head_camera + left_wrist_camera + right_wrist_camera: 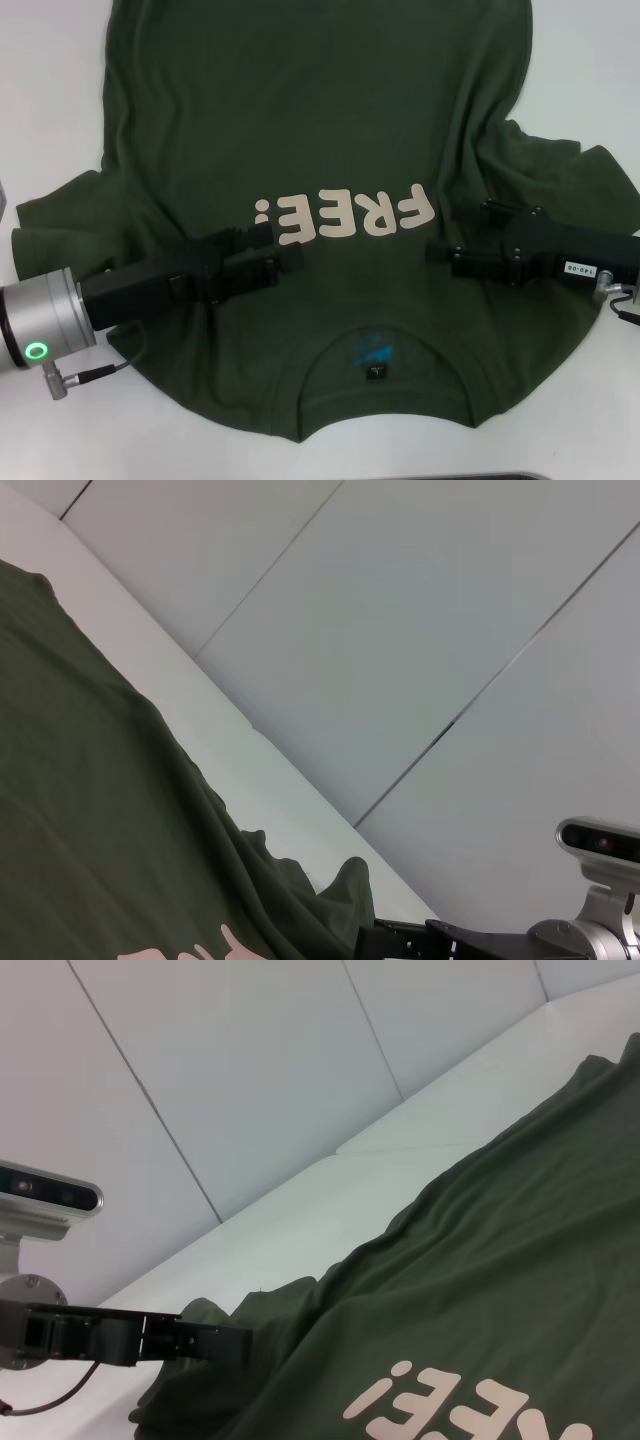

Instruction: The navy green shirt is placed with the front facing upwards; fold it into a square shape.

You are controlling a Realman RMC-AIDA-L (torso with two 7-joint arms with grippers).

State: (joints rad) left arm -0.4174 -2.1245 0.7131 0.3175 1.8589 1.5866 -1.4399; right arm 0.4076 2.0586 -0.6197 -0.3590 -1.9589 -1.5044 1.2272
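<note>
Head view | shirt flat, collar edge nearest | L claw & R claw both released on chest.

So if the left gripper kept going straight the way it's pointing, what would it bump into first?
Probably the right gripper. The left gripper points across the navy green shirt, just under the cream "FREE!" lettering, toward the other gripper facing it. Their heights are hard to judge.
</note>
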